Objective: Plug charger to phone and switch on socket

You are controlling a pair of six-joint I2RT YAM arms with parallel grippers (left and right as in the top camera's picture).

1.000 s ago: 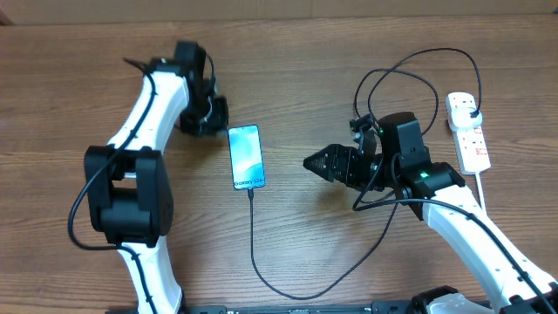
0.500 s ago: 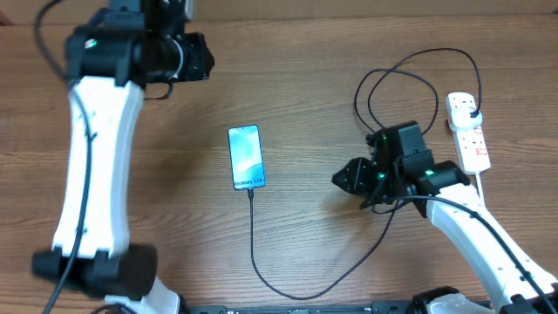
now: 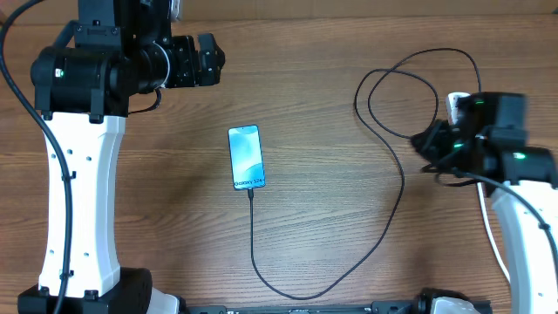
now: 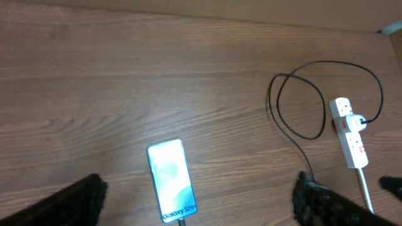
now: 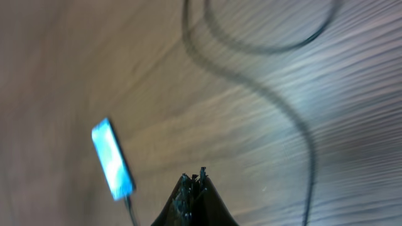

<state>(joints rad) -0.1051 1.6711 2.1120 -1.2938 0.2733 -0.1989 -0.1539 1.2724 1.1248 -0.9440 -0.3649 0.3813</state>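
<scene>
Black charger (image 3: 384, 218) in the phone (image 3: 246, 157); left fingers (image 4: 81, 201) wide, right fingers (image 5: 188, 204) seemingly together, empty.

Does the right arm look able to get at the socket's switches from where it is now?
Probably, after a turn. The right gripper, shut, sits next to the socket but points toward the phone, with its wrist over the socket. Nothing on the table blocks it.
</scene>
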